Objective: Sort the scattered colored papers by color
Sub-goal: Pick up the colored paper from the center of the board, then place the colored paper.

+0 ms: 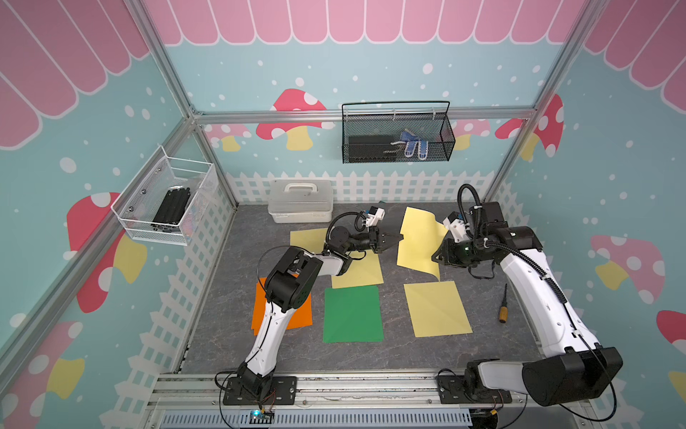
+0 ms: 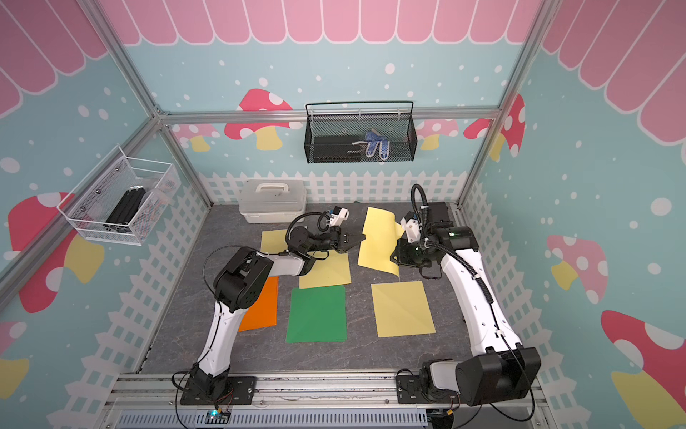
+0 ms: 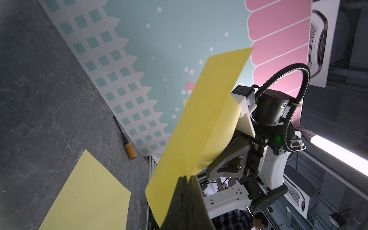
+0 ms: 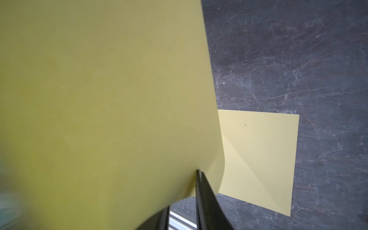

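The colored papers (image 1: 362, 273) are lying spread over the dark tabletop (image 1: 230, 315), apart from one that is hanging in the air. Nearest the left edge, an orange sheet (image 1: 302, 312) is lying flat, partly hidden by the left arm. Toward the back edge, in front of a white box (image 1: 300, 200), a yellow sheet (image 2: 273, 239) is showing beside the arm's wrist. A second yellow sheet (image 2: 328, 273) is lying just nearer, and its front edge is running close along the back edge of a green sheet (image 1: 352, 314) in the middle of the tabletop.

The left gripper (image 3: 187, 178) is pinching the edge of the lifted yellow sheet (image 1: 417, 241), with its fingers closed together on it. This sheet is hanging clear of the tabletop in the back right part and curling at its near corner. The right gripper (image 1: 436, 256) is sitting at the opposite edge, and the paper is passing between its fingers. They are parting.

A flat yellow sheet (image 1: 438, 308) is lying toward the front right, and a screwdriver (image 1: 503, 306) is lying near the right edge.
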You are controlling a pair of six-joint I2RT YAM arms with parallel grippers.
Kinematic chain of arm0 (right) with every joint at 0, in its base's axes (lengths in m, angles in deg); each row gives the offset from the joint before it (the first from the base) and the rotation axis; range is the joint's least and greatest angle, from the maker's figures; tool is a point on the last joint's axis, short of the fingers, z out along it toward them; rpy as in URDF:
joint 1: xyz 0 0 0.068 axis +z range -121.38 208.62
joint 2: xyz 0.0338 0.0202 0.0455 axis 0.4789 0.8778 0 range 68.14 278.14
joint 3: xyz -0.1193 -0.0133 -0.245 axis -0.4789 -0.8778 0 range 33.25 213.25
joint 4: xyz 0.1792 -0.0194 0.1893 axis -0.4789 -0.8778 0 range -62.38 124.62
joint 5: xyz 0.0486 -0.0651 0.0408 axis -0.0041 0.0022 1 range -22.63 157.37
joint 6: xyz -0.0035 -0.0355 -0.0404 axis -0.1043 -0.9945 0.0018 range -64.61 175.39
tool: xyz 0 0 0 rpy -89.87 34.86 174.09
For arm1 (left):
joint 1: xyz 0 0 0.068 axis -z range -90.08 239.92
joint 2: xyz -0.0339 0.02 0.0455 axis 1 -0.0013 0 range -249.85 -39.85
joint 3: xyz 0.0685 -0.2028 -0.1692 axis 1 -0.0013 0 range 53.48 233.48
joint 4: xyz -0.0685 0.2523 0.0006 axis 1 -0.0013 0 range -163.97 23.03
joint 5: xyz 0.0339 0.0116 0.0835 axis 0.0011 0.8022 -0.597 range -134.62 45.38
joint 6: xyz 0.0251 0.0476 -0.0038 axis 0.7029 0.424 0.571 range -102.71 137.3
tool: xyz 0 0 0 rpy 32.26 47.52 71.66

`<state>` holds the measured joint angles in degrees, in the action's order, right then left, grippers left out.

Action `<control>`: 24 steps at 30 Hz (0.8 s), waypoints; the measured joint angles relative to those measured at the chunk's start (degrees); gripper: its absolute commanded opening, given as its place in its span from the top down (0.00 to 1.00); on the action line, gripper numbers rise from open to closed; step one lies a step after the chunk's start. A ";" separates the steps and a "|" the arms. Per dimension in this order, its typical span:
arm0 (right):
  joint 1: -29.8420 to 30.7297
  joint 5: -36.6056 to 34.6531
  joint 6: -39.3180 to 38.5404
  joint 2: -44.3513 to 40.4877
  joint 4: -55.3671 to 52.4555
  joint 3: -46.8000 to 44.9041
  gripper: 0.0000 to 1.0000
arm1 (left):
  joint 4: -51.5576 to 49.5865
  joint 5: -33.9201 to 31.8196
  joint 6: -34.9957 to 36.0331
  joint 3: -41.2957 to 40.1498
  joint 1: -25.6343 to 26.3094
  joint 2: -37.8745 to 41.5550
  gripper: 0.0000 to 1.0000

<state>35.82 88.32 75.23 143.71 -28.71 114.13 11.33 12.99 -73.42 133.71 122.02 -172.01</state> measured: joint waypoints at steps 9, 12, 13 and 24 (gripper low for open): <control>-0.02 -12.22 3.89 -6.16 -0.83 -4.59 0.32 | -0.31 -12.90 2.93 -9.97 10.08 2.16 1.00; -0.26 -18.62 4.94 -8.68 -1.64 -4.72 0.25 | -1.77 -16.44 4.48 -12.48 13.11 2.71 1.00; -0.44 -20.87 5.35 -9.73 -1.88 -4.72 0.24 | -2.56 -17.44 5.07 -12.81 13.92 2.84 1.00; -0.57 -35.76 8.41 -20.00 -3.65 -2.71 0.22 | -14.60 -24.30 10.67 -12.79 16.20 3.48 1.00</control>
<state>35.25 52.56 83.64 123.71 -32.36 111.42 -3.27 -11.32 -62.76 120.92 138.22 -168.54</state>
